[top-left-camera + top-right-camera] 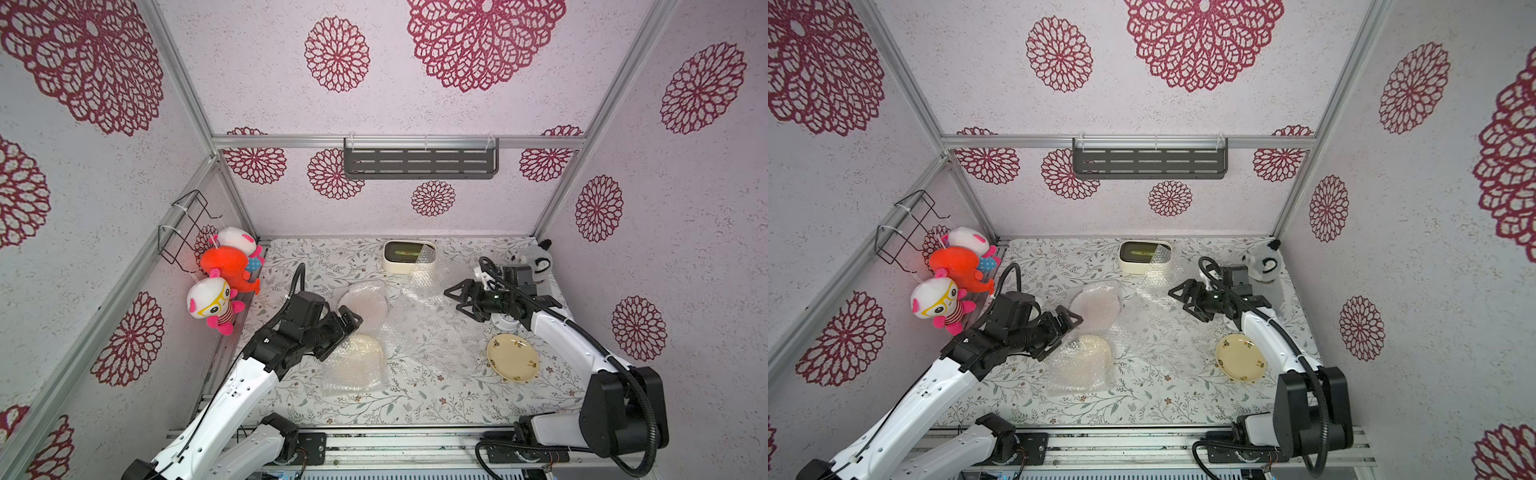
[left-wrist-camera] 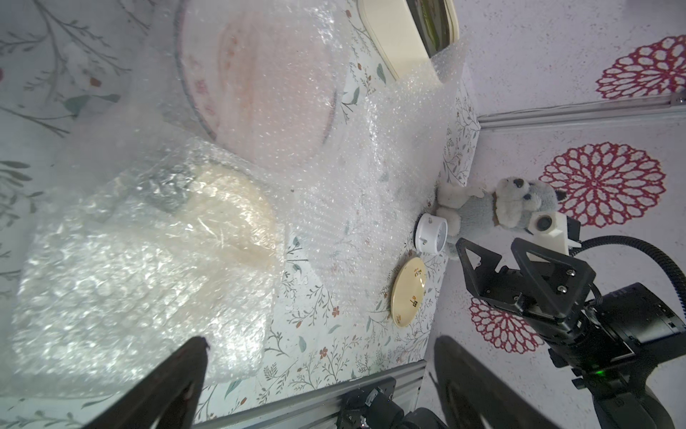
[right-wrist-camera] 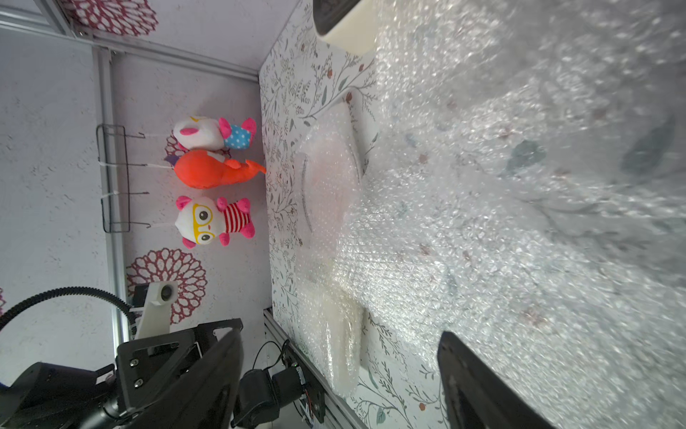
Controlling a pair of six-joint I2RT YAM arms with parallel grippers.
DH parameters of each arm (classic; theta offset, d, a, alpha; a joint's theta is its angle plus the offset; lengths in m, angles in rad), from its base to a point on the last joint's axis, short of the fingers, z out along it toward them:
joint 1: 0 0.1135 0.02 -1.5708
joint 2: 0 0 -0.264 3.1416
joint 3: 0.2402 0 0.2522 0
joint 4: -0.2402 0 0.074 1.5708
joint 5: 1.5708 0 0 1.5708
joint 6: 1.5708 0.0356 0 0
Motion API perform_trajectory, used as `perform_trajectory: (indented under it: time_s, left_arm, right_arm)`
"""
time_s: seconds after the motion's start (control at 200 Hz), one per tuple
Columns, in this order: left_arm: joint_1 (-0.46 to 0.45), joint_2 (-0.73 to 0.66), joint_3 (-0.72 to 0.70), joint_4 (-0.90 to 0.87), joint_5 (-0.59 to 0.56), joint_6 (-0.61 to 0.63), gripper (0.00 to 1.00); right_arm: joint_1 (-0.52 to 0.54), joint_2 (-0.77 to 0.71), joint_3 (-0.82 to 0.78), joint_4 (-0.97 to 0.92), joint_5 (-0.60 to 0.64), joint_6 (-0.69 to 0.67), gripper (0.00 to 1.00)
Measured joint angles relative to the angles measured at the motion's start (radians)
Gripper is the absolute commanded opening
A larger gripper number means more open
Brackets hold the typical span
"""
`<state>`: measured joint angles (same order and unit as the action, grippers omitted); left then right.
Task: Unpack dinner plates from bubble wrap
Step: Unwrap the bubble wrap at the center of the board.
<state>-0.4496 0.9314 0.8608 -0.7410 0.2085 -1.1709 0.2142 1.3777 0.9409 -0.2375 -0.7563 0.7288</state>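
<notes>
1. Left end effector (image 1: 345, 334) hangs open and empty beside a wrapped cream plate (image 1: 361, 363).
2. Right end effector (image 1: 452, 301) is open and empty above loose bubble wrap (image 1: 432, 332).
3. An unwrapped plate (image 1: 513, 357) lies on the table (image 1: 415, 401); a dark-rimmed plate (image 1: 363, 303) lies wrapped.

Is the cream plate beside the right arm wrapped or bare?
Bare: the cream plate shows clear dark rim motifs; the bubble wrap lies beside it, not over it.

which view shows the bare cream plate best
Both top views: the bare cream plate lies face up, nearly whole, with its dark rim motifs clear. In the left wrist view the plate is small and strongly foreshortened. The right wrist view does not show it.
</notes>
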Motion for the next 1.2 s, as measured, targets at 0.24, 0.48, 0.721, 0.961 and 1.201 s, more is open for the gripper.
perform_trajectory:
  time_s: [0.24,0.48,0.721,0.961,1.201]
  left_arm:
    - [0.006,-0.027,-0.090,-0.055,-0.045,-0.031,0.96]
    - [0.061,-0.020,-0.187,-0.054,-0.033,-0.038,0.95]
    - [0.088,-0.064,-0.256,-0.049,-0.020,-0.050,0.88]
    - [0.147,-0.067,-0.291,-0.045,0.005,-0.045,0.84]
    - [0.171,-0.055,-0.291,-0.043,0.006,-0.024,0.83]
  right_arm:
    - [0.167,0.127,0.004,0.009,0.005,-0.034,0.70]
    - [0.309,0.209,0.037,0.019,0.026,-0.040,0.58]
    - [0.420,0.275,0.100,0.024,0.027,-0.040,0.55]
    - [0.486,0.323,0.136,0.027,0.026,-0.039,0.55]
    - [0.505,0.356,0.155,0.027,0.023,-0.039,0.54]
